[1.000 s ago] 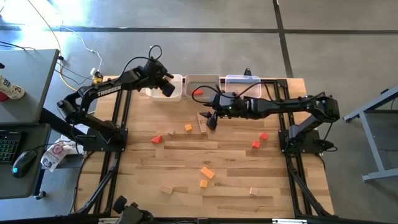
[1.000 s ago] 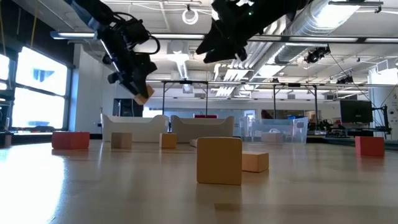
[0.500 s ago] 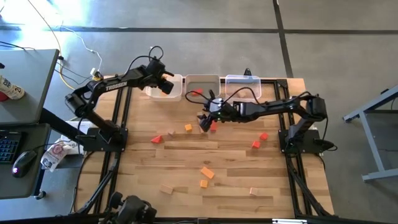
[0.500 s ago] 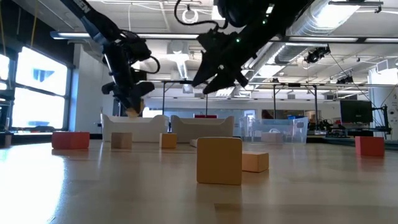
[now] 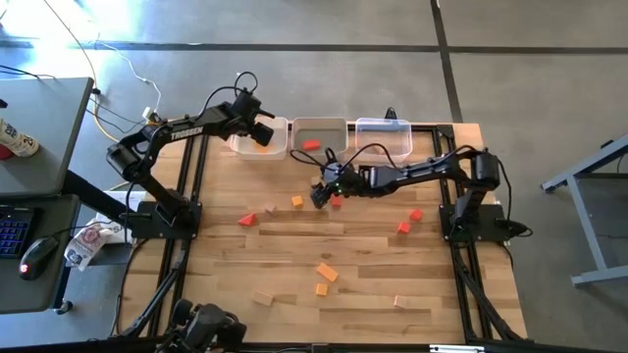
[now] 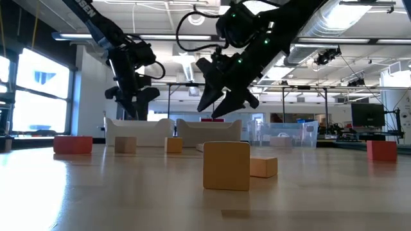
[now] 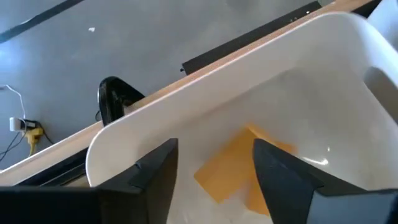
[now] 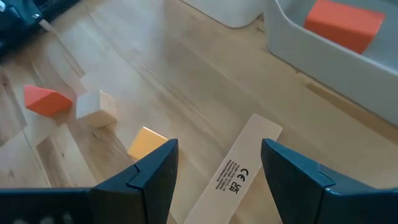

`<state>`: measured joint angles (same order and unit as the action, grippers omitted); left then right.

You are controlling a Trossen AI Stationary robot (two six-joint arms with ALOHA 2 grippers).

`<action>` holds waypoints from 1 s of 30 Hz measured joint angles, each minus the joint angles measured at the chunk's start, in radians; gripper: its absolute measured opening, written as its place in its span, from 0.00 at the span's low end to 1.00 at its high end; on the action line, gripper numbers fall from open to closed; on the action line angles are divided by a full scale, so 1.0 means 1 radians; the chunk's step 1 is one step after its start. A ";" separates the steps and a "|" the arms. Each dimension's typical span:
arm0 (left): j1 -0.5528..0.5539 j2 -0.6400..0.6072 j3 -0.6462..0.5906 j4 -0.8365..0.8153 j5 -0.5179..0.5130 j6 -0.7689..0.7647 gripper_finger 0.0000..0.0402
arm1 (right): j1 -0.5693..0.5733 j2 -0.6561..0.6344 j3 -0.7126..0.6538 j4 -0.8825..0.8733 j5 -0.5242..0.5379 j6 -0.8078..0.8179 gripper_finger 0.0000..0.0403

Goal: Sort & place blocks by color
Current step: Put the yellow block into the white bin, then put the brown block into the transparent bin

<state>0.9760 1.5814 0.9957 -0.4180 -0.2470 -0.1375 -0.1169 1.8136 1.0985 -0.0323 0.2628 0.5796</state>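
Note:
My left gripper (image 5: 259, 133) hangs open over the left white bin (image 5: 277, 147). In the left wrist view its fingers stand apart (image 7: 214, 149) above an orange block (image 7: 233, 165) that lies on the bin's floor. My right gripper (image 5: 321, 193) is open and empty above the table. Its fingers (image 8: 219, 149) stand on either side of a pale flat bar with a printed mark (image 8: 239, 171), which lies flat on the table. A red block (image 5: 337, 202) lies right beside it. An orange block (image 8: 146, 142), a pale block (image 8: 96, 106) and a red wedge (image 8: 46, 99) lie beyond.
A grey middle bin (image 5: 320, 127) holds a red block (image 5: 312, 145); a clear bin (image 5: 383, 135) stands to its right. Loose blocks lie scattered: red ones (image 5: 409, 222) at the right, orange ones (image 5: 325, 277) and pale ones (image 5: 262, 297) toward the near edge.
My left gripper has gone down and toward the far edge over the white bin and has let go of its orange block, which now lies in the bin. My right gripper has come down and a little toward the table's left, over the pale bar.

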 joint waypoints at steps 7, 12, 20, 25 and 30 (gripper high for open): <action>0.000 -0.003 0.090 -0.119 0.089 0.075 0.52 | 0.000 0.015 0.000 0.003 0.028 0.023 0.54; -0.016 -0.024 0.133 -0.196 0.144 0.118 0.52 | 0.000 0.015 0.000 0.040 0.044 0.022 0.54; -0.082 -0.145 0.133 -0.312 0.168 0.115 0.52 | 0.000 0.015 0.000 0.109 0.033 -0.002 0.54; -0.158 -0.227 0.133 -0.363 0.167 0.070 0.51 | 0.001 0.016 0.000 0.110 0.032 0.002 0.54; -0.242 -0.280 0.133 -0.370 0.166 0.062 0.52 | 0.003 0.057 0.000 0.101 0.026 0.029 0.54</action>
<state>0.7341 1.3014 1.1290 -0.7877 -0.0811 -0.0757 -0.1142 1.8710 1.0985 0.0691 0.2884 0.6086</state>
